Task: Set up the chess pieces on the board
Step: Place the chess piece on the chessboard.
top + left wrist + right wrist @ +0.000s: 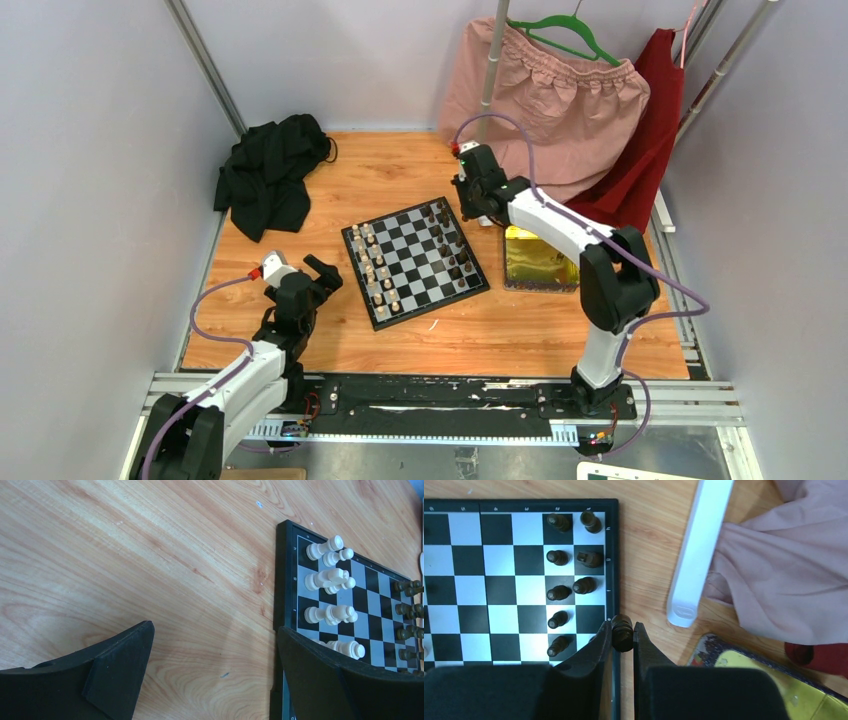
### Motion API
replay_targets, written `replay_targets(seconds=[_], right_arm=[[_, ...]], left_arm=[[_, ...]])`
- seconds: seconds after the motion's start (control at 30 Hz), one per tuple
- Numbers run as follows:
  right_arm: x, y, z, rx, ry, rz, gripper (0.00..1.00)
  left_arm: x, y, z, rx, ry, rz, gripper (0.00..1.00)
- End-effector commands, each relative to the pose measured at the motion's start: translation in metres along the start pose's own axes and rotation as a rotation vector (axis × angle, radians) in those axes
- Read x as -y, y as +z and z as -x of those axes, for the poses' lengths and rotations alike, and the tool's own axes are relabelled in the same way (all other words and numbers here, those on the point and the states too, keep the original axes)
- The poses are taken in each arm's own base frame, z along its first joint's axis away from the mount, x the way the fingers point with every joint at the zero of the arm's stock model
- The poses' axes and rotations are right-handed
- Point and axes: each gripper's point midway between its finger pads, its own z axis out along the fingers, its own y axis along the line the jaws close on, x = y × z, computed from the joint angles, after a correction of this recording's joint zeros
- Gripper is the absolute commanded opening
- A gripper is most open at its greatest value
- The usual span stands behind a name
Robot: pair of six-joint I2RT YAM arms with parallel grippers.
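The chequered board (415, 258) lies mid-table, with cream-white pieces (375, 268) along its left side and dark brown pieces (450, 240) along its right. My right gripper (622, 626) is shut on a dark brown chess piece (622, 632) and holds it over the board's right border (611, 555), beside the rows of dark pieces (559, 592). In the top view it (466, 212) hovers at the board's far right corner. My left gripper (215, 650) is open and empty over bare wood, just left of the board's edge (281, 575), near the white pieces (330, 580).
A shiny yellow tin (538, 260) sits right of the board. A black cloth (268, 175) lies at the back left. Pink (560, 100) and red (650, 130) garments hang at the back right, beside a white bar (699, 555).
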Motion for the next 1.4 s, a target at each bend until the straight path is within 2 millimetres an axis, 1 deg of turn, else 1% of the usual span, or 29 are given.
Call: replay_targets(seconds=[0.0,0.2,0.53,1.07,1.37], right_arm=[[-0.025,0.008,-0.003,-0.030,-0.082,0.040,0.00],[-0.041,0.019,-0.008,-0.048,-0.126,0.046,0.00],[-0.051,0.029,-0.027,-0.086,-0.154,0.045,0.00],[-0.051,0.039,-0.042,-0.094,-0.184,0.037,0.00],[-0.050,0.042,-0.047,-0.100,-0.187,0.033,0.00]], left_arm=[[0.008,0.001,0.009,0.029,-0.017,-0.019,1.00],[0.008,0.001,0.010,0.030,-0.017,-0.022,1.00],[0.009,0.001,0.010,0.028,-0.018,-0.024,1.00],[0.008,0.001,0.010,0.028,-0.018,-0.023,1.00],[0.009,0.001,0.010,0.029,-0.018,-0.023,1.00]])
